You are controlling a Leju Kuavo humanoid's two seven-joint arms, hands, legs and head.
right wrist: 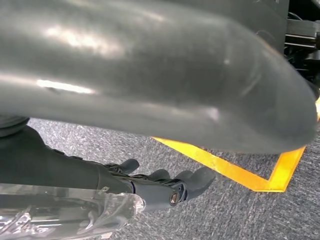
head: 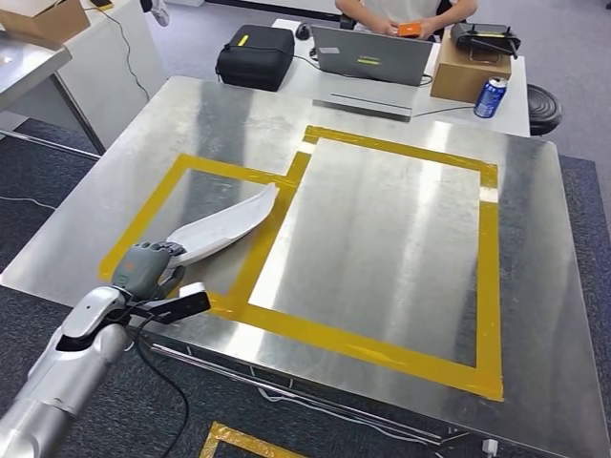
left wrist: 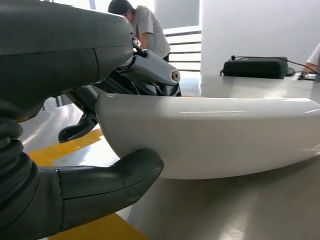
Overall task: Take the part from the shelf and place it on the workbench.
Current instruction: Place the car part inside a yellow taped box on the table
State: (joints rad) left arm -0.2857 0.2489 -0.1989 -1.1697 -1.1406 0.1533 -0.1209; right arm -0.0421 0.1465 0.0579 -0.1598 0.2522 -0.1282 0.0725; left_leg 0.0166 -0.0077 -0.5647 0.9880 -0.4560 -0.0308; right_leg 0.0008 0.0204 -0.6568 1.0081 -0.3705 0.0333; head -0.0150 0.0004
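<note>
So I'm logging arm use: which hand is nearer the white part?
Left. The left hand grips the near end of the white part over the workbench; the right hand hangs over carpet floor, away from it.

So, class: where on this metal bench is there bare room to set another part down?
The large taped square is bare. The smaller taped square beside it is crowded: the white part lies across it, held by the left hand. The bench's far strip is also bare.
</note>
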